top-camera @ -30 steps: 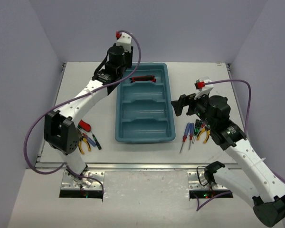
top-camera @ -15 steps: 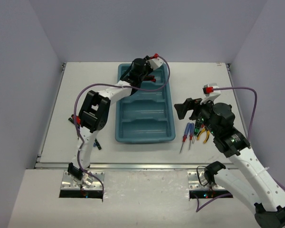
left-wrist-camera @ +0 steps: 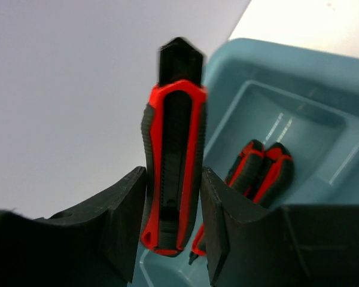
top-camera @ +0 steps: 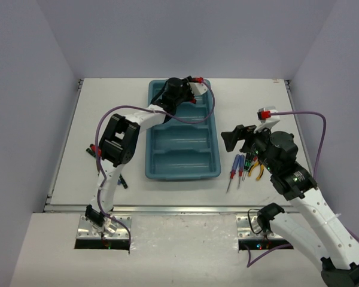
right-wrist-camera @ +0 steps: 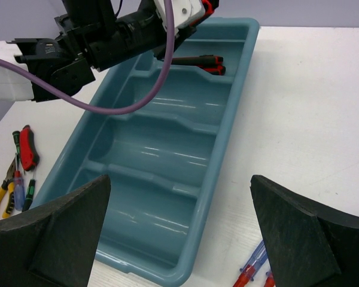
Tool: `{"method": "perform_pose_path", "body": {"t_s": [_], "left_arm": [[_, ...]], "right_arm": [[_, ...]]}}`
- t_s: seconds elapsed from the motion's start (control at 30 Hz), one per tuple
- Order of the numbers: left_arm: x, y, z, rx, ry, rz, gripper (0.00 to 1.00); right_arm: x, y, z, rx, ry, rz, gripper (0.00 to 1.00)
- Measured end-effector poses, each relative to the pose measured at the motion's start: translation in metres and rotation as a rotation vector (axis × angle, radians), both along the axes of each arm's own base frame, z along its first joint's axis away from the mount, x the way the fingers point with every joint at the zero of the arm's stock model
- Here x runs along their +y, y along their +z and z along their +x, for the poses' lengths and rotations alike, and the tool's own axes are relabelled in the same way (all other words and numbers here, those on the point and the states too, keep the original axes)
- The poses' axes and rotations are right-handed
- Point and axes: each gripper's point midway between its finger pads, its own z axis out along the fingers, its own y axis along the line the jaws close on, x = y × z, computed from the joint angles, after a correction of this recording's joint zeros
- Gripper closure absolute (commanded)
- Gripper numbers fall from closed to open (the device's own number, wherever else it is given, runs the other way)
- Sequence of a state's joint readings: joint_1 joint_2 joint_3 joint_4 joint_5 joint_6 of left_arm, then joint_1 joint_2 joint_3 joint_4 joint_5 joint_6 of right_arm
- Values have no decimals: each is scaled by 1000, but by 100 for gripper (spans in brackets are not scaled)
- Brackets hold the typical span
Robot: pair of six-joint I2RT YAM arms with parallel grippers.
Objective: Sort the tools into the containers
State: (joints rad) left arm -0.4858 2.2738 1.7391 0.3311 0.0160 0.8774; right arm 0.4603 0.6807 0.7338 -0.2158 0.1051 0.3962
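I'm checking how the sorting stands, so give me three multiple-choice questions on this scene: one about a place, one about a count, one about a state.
1. Which compartment holds the lying knife?
A) the one nearest the arms' bases
B) the second nearest
C) the farthest

2. How many compartments has the tray?
A) four
B) two
C) six

3. The left hand is:
A) open and empty
B) shut on a utility knife
C) shut on nothing

Answers:
1 C, it rests at the tray's far end.
2 A, four basins show in the right wrist view.
3 B, it clamps the red-black handle from both sides.
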Motion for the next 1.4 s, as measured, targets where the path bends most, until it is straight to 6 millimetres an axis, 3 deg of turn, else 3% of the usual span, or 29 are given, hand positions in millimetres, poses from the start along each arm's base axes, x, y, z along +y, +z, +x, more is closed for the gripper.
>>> {"method": "perform_pose_path", "body": {"t_s": [0.1, 0.17, 0.2, 0.3, 0.4, 0.47, 0.57, 0.7, 0.83, 0.93, 1.0, 1.07, 1.13, 1.2, 1.3, 1.4], "left_arm": [[1, -11, -4, 33, -7, 23, 38], [2, -12, -5, 39, -5, 27, 4], [3, -10, -6, 42, 0, 21, 0], [9, 2, -7, 34, 35, -3, 0], [15, 28, -8, 15, 79, -65, 0], [22, 52, -8, -2, 126, -120, 0], [36, 109, -2, -49, 249, -262, 0], [81, 188, -13, -55, 503, -561, 0], [156, 224, -76, 82, 683, -925, 0], [238, 197, -148, 146, 884, -1155, 0], [278, 170, -186, 152, 1030, -1236, 0], [290, 141, -209, 197, 1129, -1267, 0], [296, 108, -219, 282, 1196, -1279, 0], [306, 64, -227, 384, 1284, -1266, 0], [334, -7, -258, 509, 1484, -1218, 0], [351, -52, -286, 609, 1672, -1160, 0]], "right_arm": [[0, -1, 0, 3, 0, -2, 1], [0, -1, 0, 2, 1, -4, 1], [0, -1, 0, 2, 1, -5, 1], [0, -1, 0, 2, 1, -7, 1], [-1, -1, 0, 1, 0, -9, 1], [-1, -1, 0, 2, -2, -9, 1], [0, -3, 1, 8, -2, -13, 1], [1, -9, 4, 28, -2, -21, 1], [5, -19, 9, 56, 3, -35, 1], [8, -29, 12, 91, 12, -50, 1], [10, -35, 13, 110, 23, -56, 1], [12, -37, 12, 115, 31, -57, 1], [13, -38, 12, 115, 39, -55, 1], [14, -41, 12, 118, 44, -54, 1], [16, -46, 10, 129, 56, -56, 1], [17, -49, 9, 135, 63, -56, 1]]}}
